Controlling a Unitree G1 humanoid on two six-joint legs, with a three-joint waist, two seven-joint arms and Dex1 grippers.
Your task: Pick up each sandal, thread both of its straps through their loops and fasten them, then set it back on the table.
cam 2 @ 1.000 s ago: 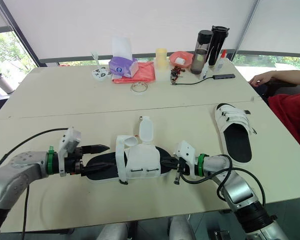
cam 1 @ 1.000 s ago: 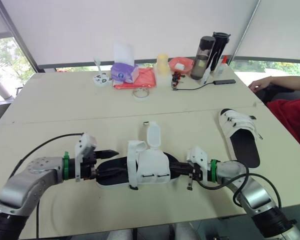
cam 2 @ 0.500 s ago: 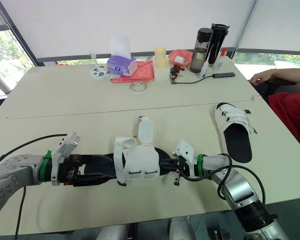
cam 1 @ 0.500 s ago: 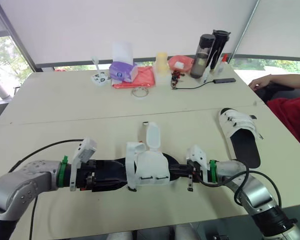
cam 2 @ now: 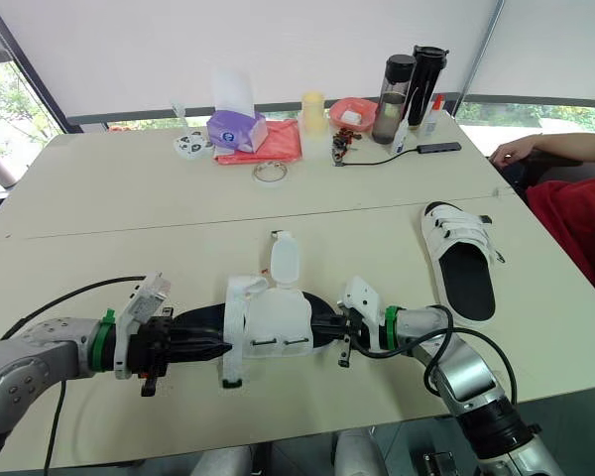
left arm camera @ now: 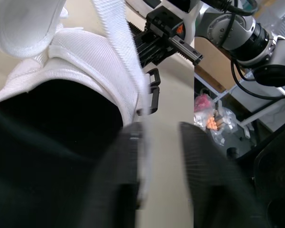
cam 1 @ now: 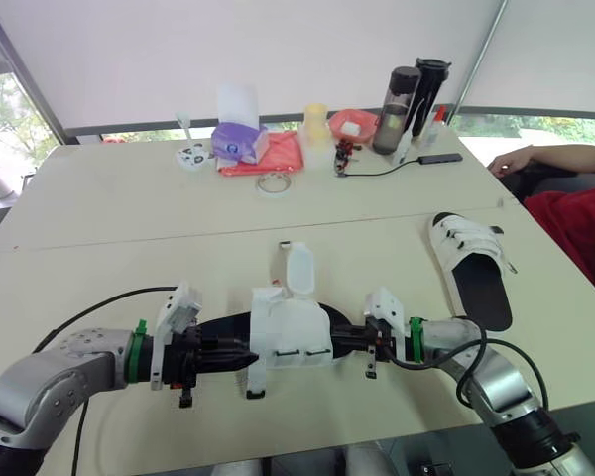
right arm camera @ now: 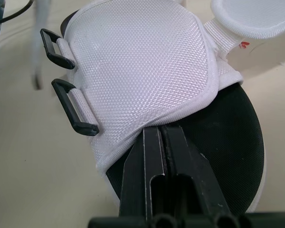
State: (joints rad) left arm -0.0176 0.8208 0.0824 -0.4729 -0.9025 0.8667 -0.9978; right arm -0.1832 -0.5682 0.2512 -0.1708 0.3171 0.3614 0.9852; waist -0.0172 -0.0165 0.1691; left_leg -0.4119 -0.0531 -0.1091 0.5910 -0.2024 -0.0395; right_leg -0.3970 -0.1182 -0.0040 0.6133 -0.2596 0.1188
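Black fingers (right arm camera: 149, 156) tight together on the sandal's (right arm camera: 147, 71) white mesh edge, two black loops (right arm camera: 85, 129) alongside

Near sandal (cam 1: 293, 332) lies between left claw (cam 1: 246, 355) and right claw (cam 1: 343, 340), other sandal (cam 1: 473, 268) rightward.

Head stereo, wrist close-ups: shared sandal (cam 1: 290, 332)

Office meeting room: pale tables (cam 1: 129, 198), roller blinds (cam 1: 278, 50), bottles (cam 1: 407, 94) (desk clutter).
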